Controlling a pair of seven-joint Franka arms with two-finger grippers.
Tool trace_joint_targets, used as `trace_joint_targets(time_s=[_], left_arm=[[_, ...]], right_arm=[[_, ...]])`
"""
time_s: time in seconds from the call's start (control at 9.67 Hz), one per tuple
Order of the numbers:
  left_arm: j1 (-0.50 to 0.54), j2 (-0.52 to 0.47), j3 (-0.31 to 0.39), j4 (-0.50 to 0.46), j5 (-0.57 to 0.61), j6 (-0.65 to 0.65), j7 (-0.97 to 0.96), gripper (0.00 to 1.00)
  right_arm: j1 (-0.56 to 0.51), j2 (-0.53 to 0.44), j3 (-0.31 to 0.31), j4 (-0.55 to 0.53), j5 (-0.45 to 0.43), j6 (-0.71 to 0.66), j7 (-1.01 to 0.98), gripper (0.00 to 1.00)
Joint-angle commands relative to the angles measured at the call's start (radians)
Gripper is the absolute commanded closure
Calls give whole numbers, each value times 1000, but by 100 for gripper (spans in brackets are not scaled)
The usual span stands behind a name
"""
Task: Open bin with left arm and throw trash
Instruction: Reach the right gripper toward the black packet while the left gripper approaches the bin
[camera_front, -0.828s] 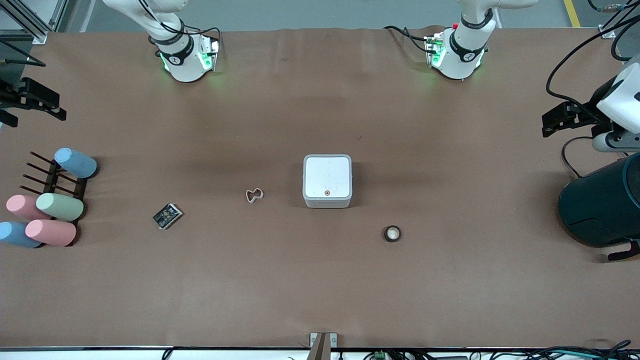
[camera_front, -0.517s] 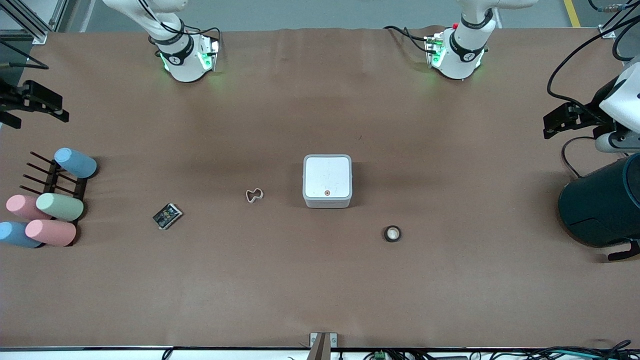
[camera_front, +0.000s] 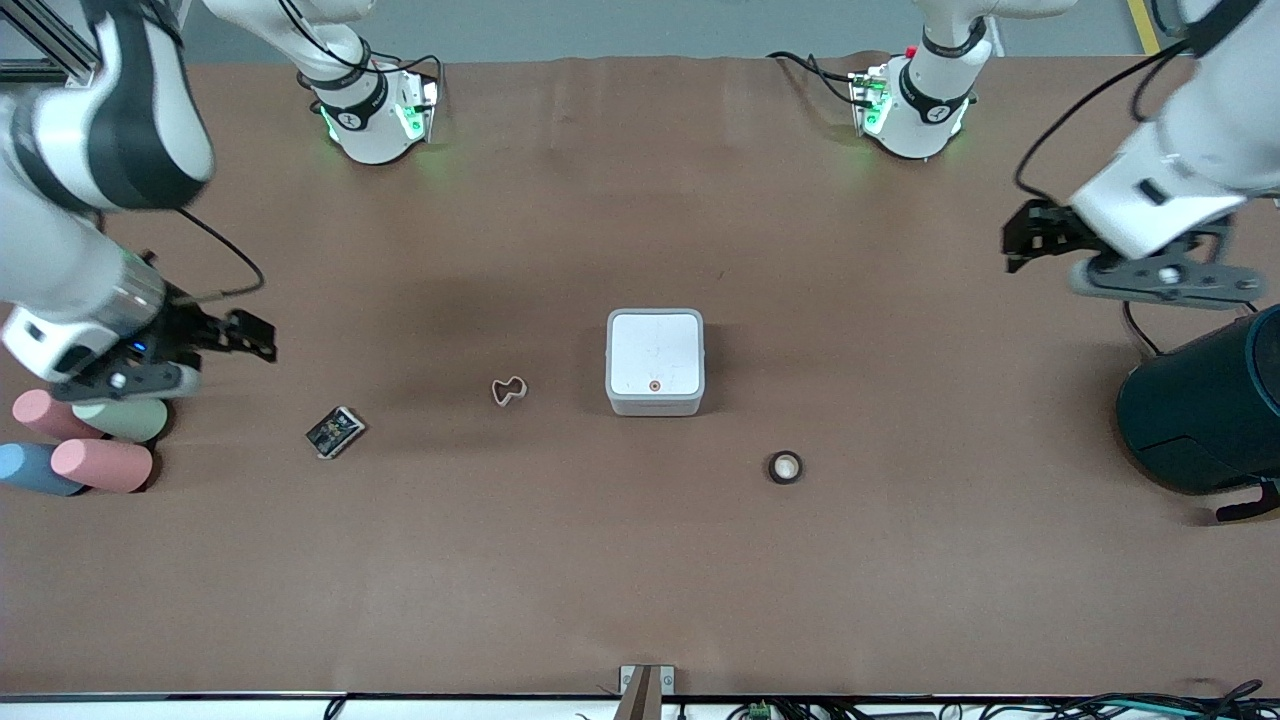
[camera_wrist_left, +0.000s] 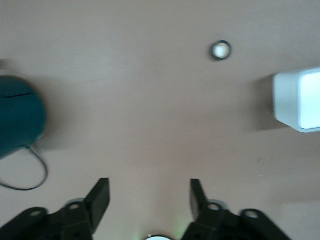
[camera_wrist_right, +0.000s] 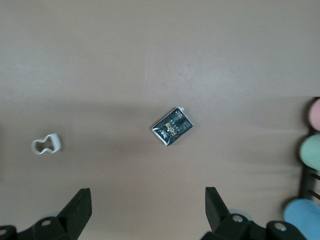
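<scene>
Since the earlier frame both my arms have swung in from the table's ends: my left gripper (camera_front: 1022, 245) now hangs at the upper right of the front view, over bare table above the dark teal cylinder (camera_front: 1205, 415), and my right gripper (camera_front: 250, 337) has come in at the middle left, over the table beside the pastel cylinders (camera_front: 100, 462). Both sets of fingers stand wide apart with nothing between them, as each wrist view shows. The bin (camera_front: 655, 361) sits at the centre of the frame, lid flat and closed, its orange dot (camera_front: 654, 385) on the lid's lower edge. The tan wavy loop (camera_front: 508, 390) lies just beside it toward the right arm's end, the black printed packet (camera_front: 335, 432) lower and nearer my right gripper, and the black ring (camera_front: 785, 467) at lower right of the bin.
</scene>
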Motion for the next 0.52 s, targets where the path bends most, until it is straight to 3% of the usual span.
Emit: trace_joint_targets(time_s=[0.0, 0.21, 0.41], left_arm=[[-48, 142, -86, 7, -48, 68, -117, 88], [-181, 308, -100, 9, -43, 286, -274, 96], [-260, 414, -99, 10, -40, 510, -362, 100]], right_arm=[[-18, 84, 3, -46, 10, 73, 17, 0], [-33, 184, 1, -52, 39, 151, 16, 0], [-44, 282, 0, -52, 51, 248, 26, 0]])
